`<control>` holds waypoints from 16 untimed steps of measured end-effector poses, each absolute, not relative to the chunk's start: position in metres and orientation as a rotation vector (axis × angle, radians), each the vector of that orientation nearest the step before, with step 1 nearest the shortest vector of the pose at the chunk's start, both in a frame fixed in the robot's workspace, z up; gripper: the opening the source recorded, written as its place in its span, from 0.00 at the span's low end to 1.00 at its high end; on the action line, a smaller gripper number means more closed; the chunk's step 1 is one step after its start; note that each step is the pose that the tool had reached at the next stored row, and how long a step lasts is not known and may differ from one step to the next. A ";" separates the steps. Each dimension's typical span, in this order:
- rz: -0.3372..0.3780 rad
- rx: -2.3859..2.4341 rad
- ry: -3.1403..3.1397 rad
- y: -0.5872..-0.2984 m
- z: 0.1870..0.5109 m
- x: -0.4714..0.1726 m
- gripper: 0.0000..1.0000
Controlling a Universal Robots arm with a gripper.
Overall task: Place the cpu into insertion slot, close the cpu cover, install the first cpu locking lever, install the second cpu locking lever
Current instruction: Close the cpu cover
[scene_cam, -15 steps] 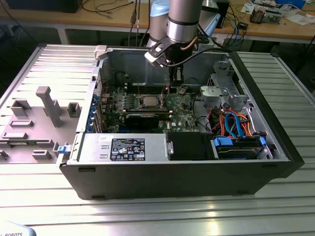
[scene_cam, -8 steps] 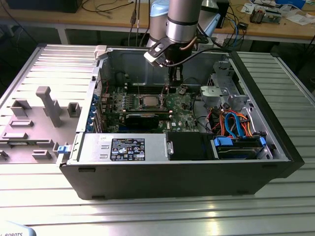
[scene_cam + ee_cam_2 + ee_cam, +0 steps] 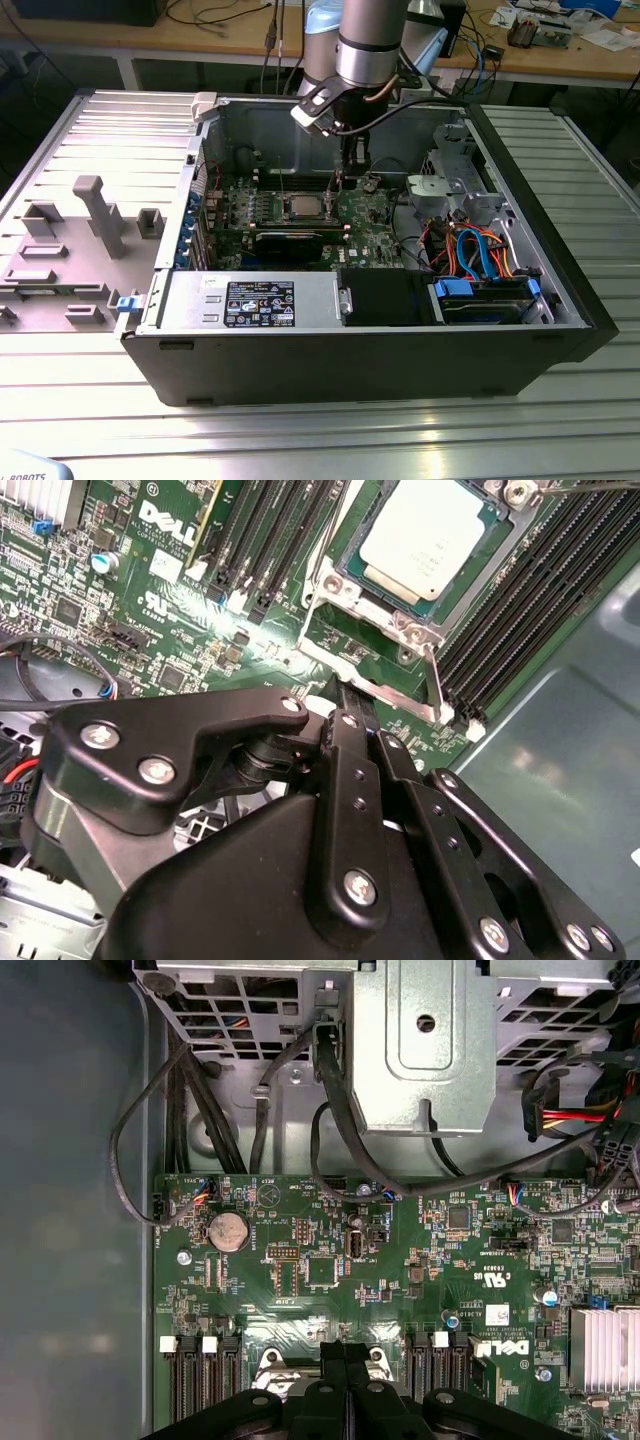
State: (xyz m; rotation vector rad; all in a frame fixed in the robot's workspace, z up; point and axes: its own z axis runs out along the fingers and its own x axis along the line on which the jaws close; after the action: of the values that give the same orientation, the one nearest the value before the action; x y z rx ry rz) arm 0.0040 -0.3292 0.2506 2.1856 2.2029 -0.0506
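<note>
White maker's lettering (image 3: pixel 165 520) stands on the green board (image 3: pixel 130 590) beside the black memory slots (image 3: pixel 265 540) in the second wrist view. In the exterior view a black label (image 3: pixel 260 303) of white print, seemingly ratings, lies on the silver power supply (image 3: pixel 190 300).

The silvery cpu (image 3: pixel 432 538) lies flat in the insertion slot (image 3: pixel 352 546) (cpu cover (image 3: pixel 398 620) down around it).

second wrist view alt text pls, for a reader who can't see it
The cpu lies seated in the insertion slot on a green motherboard, black memory slots on either side. The black gripper, closed, takes up the foreground, its tips at a thin metal locking lever along the slot's edge.
</note>
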 end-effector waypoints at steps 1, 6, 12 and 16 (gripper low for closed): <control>-0.051 2.186 2.203 -0.329 0.251 0.004 0.11; -0.051 2.186 2.203 -0.329 0.251 0.003 0.11; -0.051 2.186 2.203 -0.329 0.251 0.001 0.11; -0.051 2.186 2.203 -0.329 0.251 0.000 0.11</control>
State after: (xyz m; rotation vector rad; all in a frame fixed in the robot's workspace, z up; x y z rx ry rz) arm 0.0003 -0.3292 0.2506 2.1858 2.2028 -0.0506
